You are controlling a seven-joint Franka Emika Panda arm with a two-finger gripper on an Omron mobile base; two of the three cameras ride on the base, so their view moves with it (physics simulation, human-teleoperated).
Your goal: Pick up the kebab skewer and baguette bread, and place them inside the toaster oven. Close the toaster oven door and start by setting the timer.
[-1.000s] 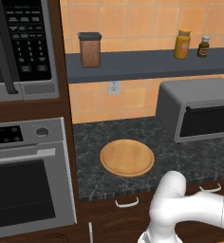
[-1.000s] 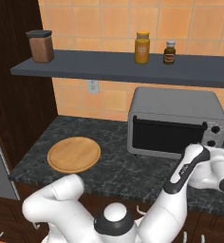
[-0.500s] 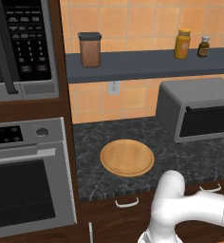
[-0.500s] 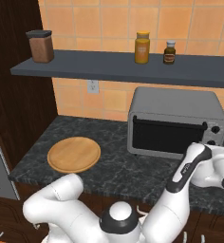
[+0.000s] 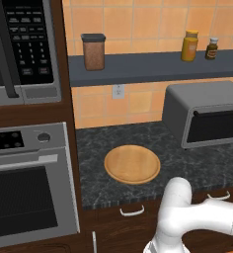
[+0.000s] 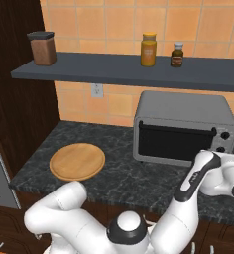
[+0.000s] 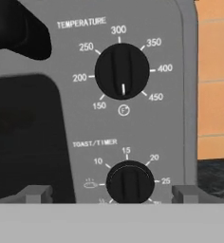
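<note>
Toaster oven sits at the right end of the dark stone table, against the orange tiled wall, its door shut. In the hand view its control panel is close ahead: the temperature knob above, the toast/timer knob below, between the two grey fingertips of the claw, which stands spread wide and holds nothing. A round wooden board lies bare on the table left of the oven. Above, a shelf carries a brown canister, a yellow jar and a small dark bottle.
</note>
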